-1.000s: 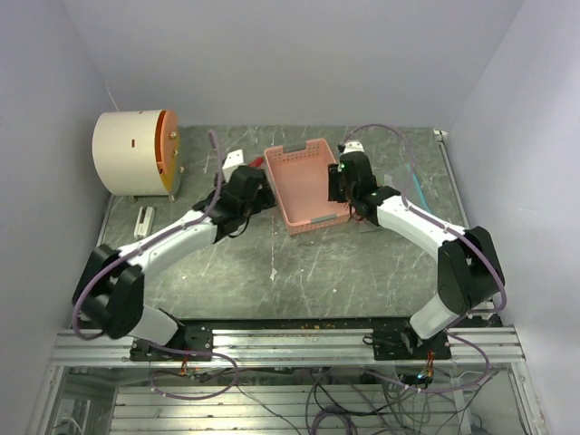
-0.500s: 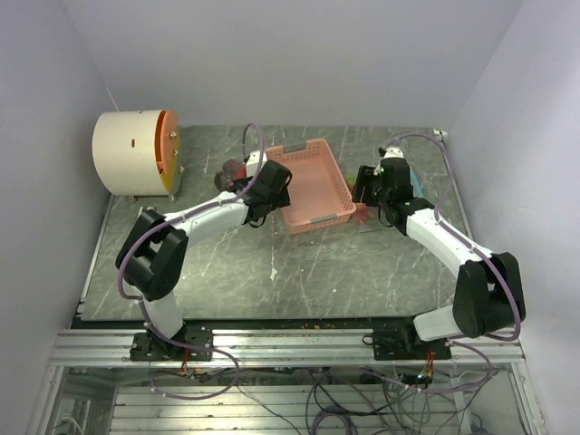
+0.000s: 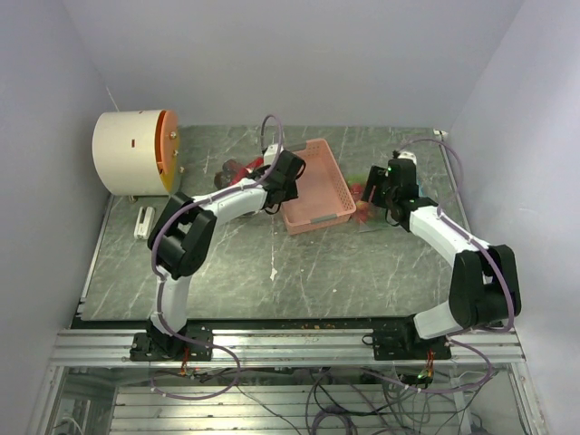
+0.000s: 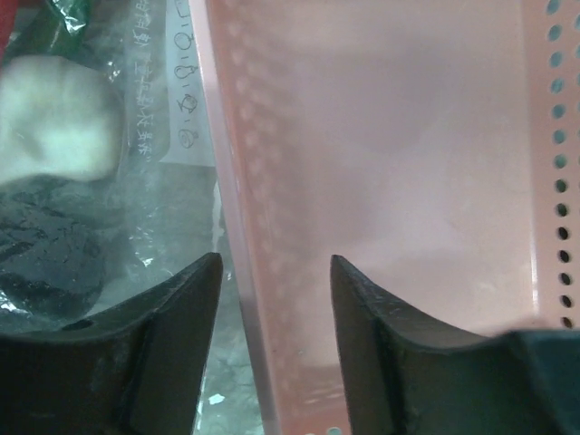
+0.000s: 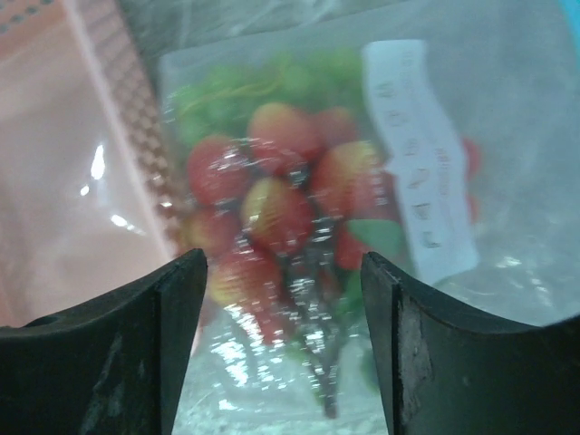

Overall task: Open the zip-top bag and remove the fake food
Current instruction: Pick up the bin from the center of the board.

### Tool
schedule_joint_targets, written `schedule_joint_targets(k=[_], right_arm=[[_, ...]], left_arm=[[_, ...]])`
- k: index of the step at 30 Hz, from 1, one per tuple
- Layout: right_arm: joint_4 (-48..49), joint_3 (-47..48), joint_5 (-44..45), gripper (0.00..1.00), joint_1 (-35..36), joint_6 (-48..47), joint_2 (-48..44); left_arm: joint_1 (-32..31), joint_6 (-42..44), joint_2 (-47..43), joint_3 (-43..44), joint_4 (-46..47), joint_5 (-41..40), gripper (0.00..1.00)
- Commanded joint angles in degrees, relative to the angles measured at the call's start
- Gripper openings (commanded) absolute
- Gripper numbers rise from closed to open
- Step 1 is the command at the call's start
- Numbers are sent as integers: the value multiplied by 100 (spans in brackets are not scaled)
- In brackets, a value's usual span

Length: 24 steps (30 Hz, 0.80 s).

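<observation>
The jaws of the left gripper (image 4: 274, 272) stand apart over the left wall of the pink basket (image 4: 381, 136), one finger inside it and the other outside, above a clear bag (image 4: 172, 136) with a white piece (image 4: 54, 127) and a dark piece (image 4: 45, 263). The jaws of the right gripper (image 5: 281, 272) are apart too, gripping nothing, over the zip-top bag (image 5: 507, 227), which lies on the table (image 3: 299, 263) just beside the basket's right wall with the fake food (image 5: 281, 190), red and green, inside it.

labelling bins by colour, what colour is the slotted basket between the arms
Pink. The basket shows best in the top external view.
</observation>
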Motion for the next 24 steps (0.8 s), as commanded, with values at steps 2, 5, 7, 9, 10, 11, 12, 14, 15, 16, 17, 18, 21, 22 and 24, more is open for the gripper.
schedule_joint_targets(k=[2, 5, 7, 9, 10, 11, 12, 14, 15, 16, 17, 18, 21, 22, 24], right_arm=[[99, -170, 228, 73, -396, 378, -38], [90, -202, 116, 75, -406, 434, 17], [252, -345, -13, 75, -406, 445, -129], [381, -445, -105, 75, -404, 424, -266], [374, -430, -118, 75, -404, 397, -284], [297, -379, -114, 75, -404, 384, -254], [185, -317, -58, 75, -403, 379, -206], [69, -308, 2, 74, -403, 383, -165], [92, -363, -1, 74, -403, 382, -181], [147, -428, -29, 73, -403, 380, -215], [193, -498, -58, 73, -403, 386, -243], [222, -546, -74, 73, -405, 391, -279], [247, -621, -73, 73, -390, 381, -407], [236, -623, -61, 73, -391, 368, -462], [212, -605, -27, 72, -350, 335, -585]], left_arm=[[34, 206, 37, -30, 146, 50, 49], [33, 286, 254, 269, -112, 4, 22], [38, 382, 334, 402, -181, -20, 14], [47, 455, 318, 450, -257, -79, 11], [63, 478, 268, 441, -289, -111, 10], [81, 505, 202, 405, -302, -139, 8], [117, 516, 106, 344, -308, -139, 7], [211, 537, -116, 183, -279, -98, 7], [259, 546, -248, 95, -250, -50, 7], [302, 584, -362, 10, -196, 5, 7], [334, 628, -498, -81, -152, 46, 7], [354, 668, -607, -137, -143, 69, 7], [377, 752, -883, -161, -207, 135, 7], [391, 770, -977, -148, -229, 174, 7], [427, 800, -1182, -136, -245, 274, 7]])
